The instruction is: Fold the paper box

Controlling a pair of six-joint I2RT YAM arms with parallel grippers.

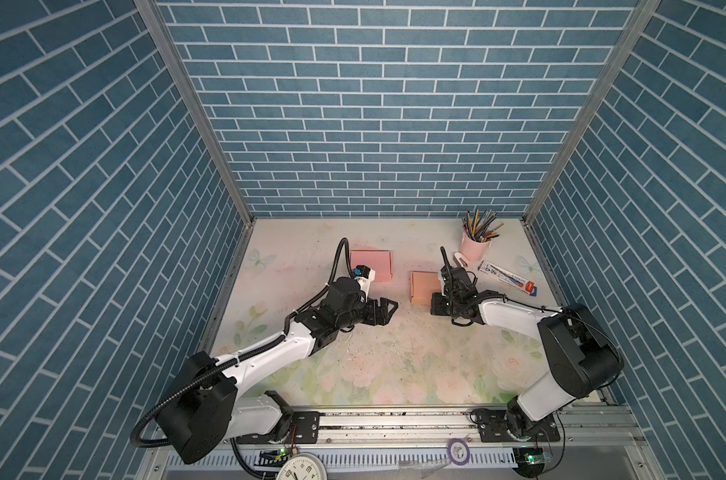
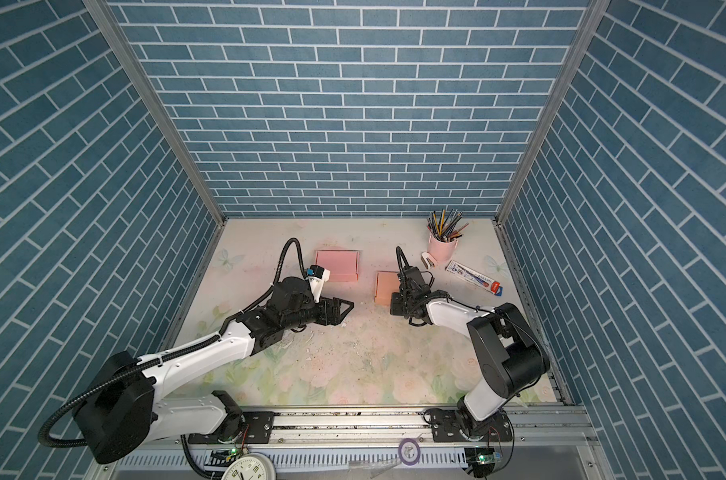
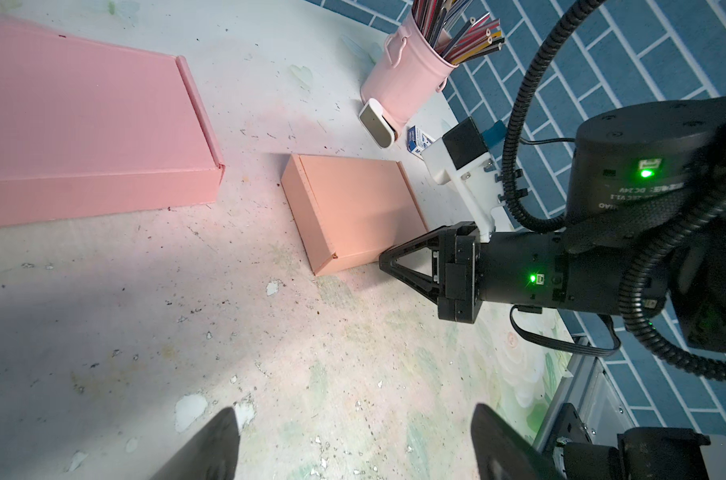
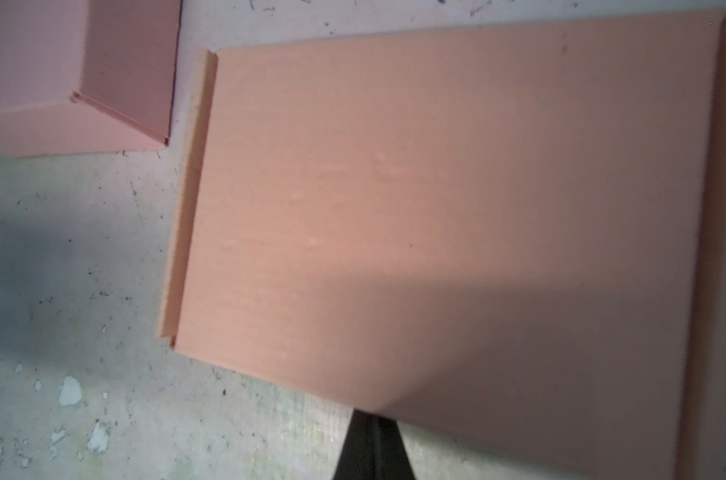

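Nearest the camera, a metal rail (image 1: 394,419) carries both arm bases, with a clock (image 1: 301,467) and a purple tape roll (image 1: 459,451) in front of it. Beyond lies the table (image 1: 394,365), covered in a pale flower print that is scuffed, speckled with dirt and chipped to white in spots.

Over the middle of the table the left claw (image 1: 390,309) hangs with its fingers spread wide, holding nothing. The right claw (image 3: 384,262) has its fingers pressed together into one point at the near edge of the orange box (image 1: 424,286). Whether the tip touches the cardboard cannot be told.

The orange box sits flat on the table just right of centre, its lid down. A larger pink box (image 1: 371,262), also closed, lies further back and to the left, apart from it.

Toward the far right corner stands a pink cup (image 1: 475,247) full of pencils, with a small white object (image 1: 461,259) beside it and a long printed packet (image 1: 506,277) to its right.

Walls (image 1: 373,124) papered in blue brick, joined by metal corner posts, close in the table on three sides.
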